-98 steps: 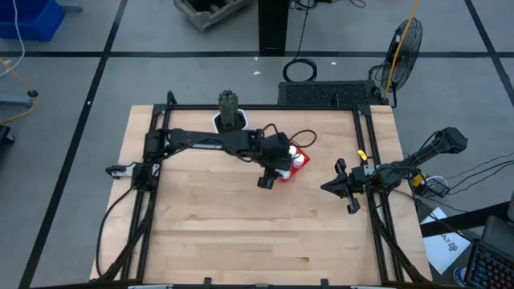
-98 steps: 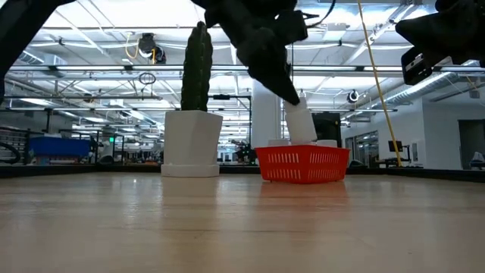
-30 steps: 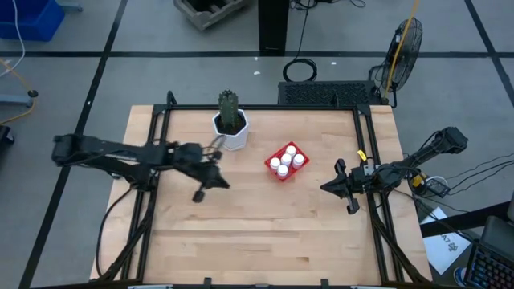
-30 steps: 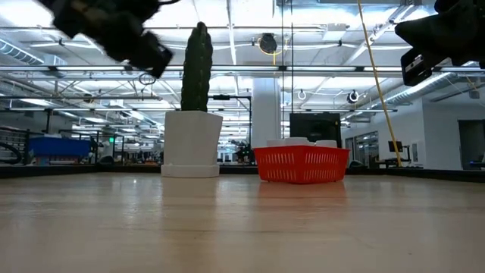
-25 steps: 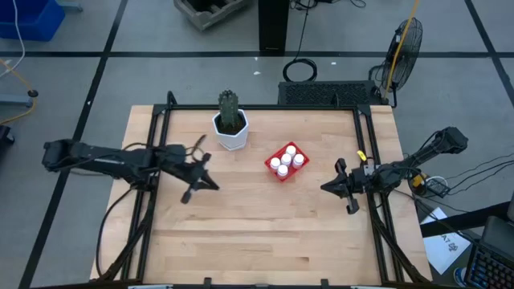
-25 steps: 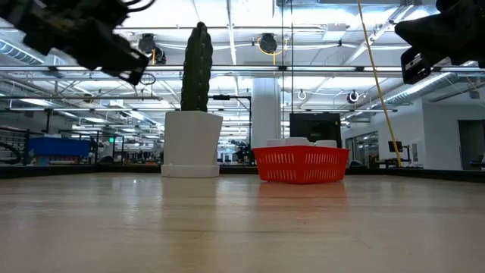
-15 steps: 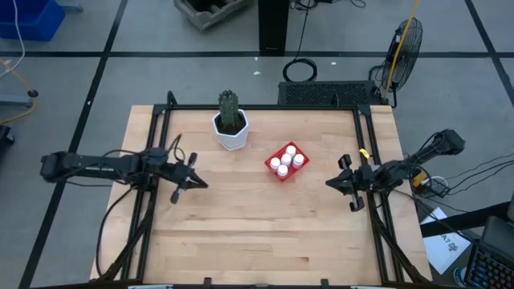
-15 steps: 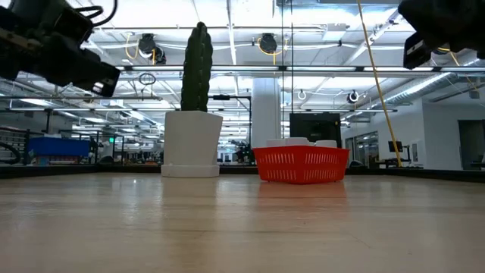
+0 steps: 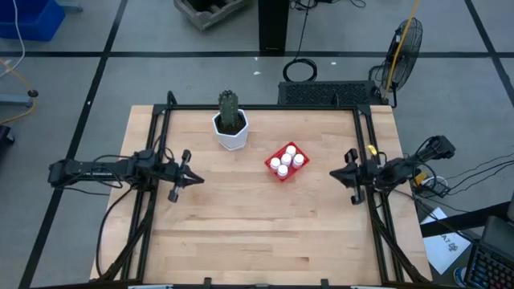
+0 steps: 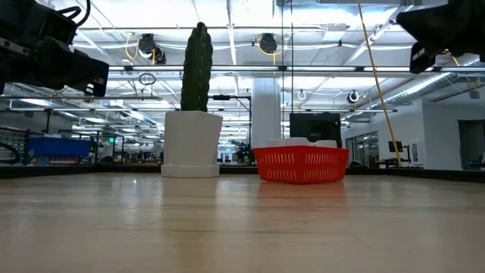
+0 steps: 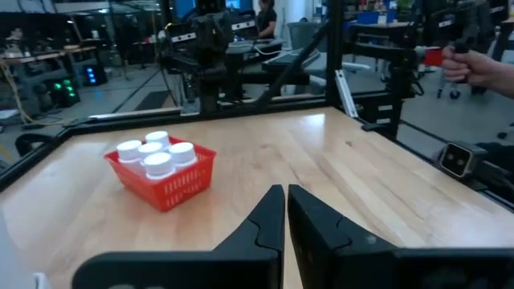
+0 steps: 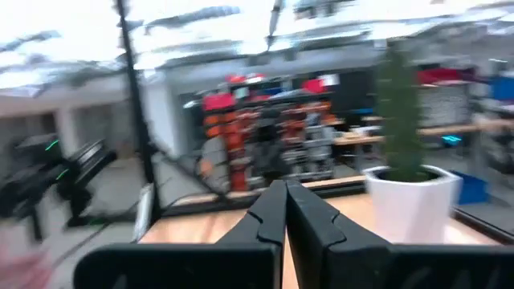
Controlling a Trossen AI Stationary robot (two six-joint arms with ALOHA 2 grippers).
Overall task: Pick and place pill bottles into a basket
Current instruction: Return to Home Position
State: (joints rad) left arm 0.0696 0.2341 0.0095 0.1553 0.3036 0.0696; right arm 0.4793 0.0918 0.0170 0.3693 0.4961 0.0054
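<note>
The red basket (image 9: 286, 161) stands on the table right of centre and holds several white pill bottles (image 9: 287, 159), upright, caps up. It also shows in the left wrist view (image 11: 170, 178) with the bottles (image 11: 152, 152), and in the low view (image 10: 301, 164). My left gripper (image 9: 191, 178) is shut and empty above the table's left part, pointing toward the basket; its fingers show in the left wrist view (image 11: 285, 201). My right gripper (image 9: 335, 174) is shut and empty near the table's right edge; its fingers show in the right wrist view (image 12: 283, 197).
A white faceted pot with a green cactus (image 9: 231, 128) stands at the far side, left of the basket, and shows in the low view (image 10: 192, 144). Black frame rails (image 9: 161, 136) run along the table's left, far and right sides. A person's hand (image 11: 462, 64) shows beyond the table.
My left gripper has drawn back toward the table's left edge, away from the basket. My right gripper has moved a little toward the right and far edges and risen. The basket has stayed about where it was, but one bottle that was tilted and sticking up out of it now sits down in it.
</note>
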